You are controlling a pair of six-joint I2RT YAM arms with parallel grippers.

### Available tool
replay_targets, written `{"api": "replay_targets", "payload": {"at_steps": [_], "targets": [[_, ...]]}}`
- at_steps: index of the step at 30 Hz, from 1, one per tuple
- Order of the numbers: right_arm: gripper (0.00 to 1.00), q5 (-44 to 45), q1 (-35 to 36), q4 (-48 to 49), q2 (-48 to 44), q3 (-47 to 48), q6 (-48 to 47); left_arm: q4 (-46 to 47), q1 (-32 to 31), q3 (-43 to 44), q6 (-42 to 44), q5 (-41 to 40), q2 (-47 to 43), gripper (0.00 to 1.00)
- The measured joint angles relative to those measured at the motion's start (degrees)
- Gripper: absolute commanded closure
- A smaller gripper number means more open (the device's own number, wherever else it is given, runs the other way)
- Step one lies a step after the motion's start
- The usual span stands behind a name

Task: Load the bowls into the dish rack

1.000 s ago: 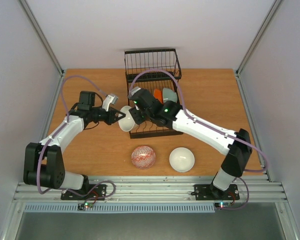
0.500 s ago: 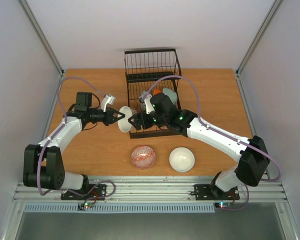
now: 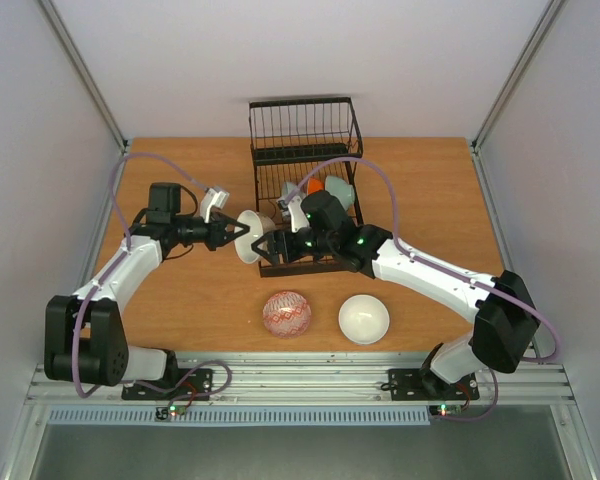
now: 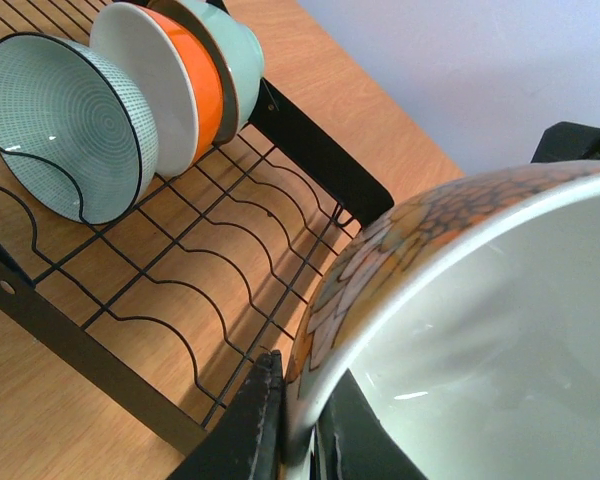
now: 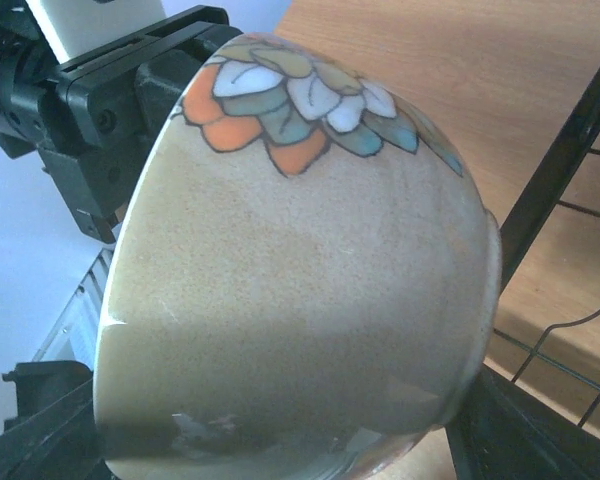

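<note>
Bowl (image 4: pixel 480 330), glossy patterned ceramic, overflows both wrist views. Left hand (image 4: pixel 300 420) pinches its rim; right hand (image 3: pixel 268 243) stands released, 2 fingers (image 5: pixel 525 435) wide around it, contact hidden.

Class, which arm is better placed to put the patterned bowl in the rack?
Probably right: the left hand grips the bowl by its rim beside the rack; the right hand is open around it to take it over.

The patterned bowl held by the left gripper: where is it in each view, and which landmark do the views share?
Top external: the patterned bowl is at centre, beside the dish rack's left edge.
Left wrist: it fills the lower right.
Right wrist: it fills the middle.
Shared landmark: the dish rack's black wires.
</note>
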Motion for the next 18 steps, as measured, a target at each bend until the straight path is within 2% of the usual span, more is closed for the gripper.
{"api": "replay_targets", "payload": {"at_steps": [4, 10, 13, 18], "targets": [[0.48, -0.57, -0.15, 0.57, 0.0, -0.24, 1.38, 0.52, 0.22, 0.0, -0.17, -0.04, -0.09, 0.99], [0.91, -1.05, -0.28, 1.95, 0.0, -1.07, 1.73, 0.5, 0.22, -0.02, -0.22, -0.28, -0.11, 1.0], [0.98, -1.2, -0.37, 2.82, -0.31, -1.79, 1.77, 0.5, 0.22, -0.04, -0.2, -0.35, -0.11, 1.0], [0.99, -1.01, -0.37, 3.63, -0.87, -2.6, 1.77, 0.5, 0.15, -0.09, -0.2, -0.26, -0.11, 1.0]]}}
